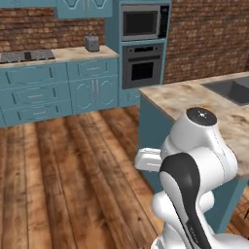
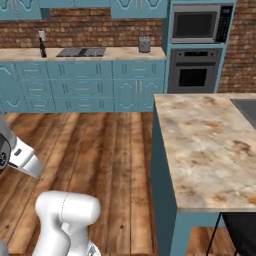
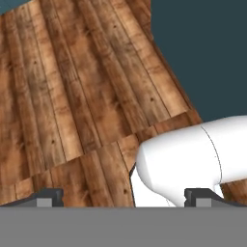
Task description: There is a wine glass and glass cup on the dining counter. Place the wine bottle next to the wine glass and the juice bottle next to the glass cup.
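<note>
The dining counter [image 1: 194,97] [image 2: 210,145] is a teal island with a marbled stone top. Its grey sink [image 1: 232,90] [image 2: 247,107] lies at the far right. The wine glass, the glass cup and the juice bottle are out of view. A slim dark bottle [image 2: 43,48], apparently the wine bottle, stands on the back counter left of the cooktop; it is too small to be sure. My gripper [image 3: 125,200] is open, its fingertips [image 3: 48,198] wide apart with nothing between them. It points down at the wooden floor beside the island's teal wall.
Teal cabinets run along the brick back wall, with a black cooktop [image 2: 81,51], a grey toaster [image 1: 91,43] [image 2: 144,43], and a built-in microwave [image 2: 200,22] above an oven [image 2: 195,75]. Wooden floor [image 2: 100,145] lies between them and the island. A dark stool [image 2: 240,232] stands at the island's near end.
</note>
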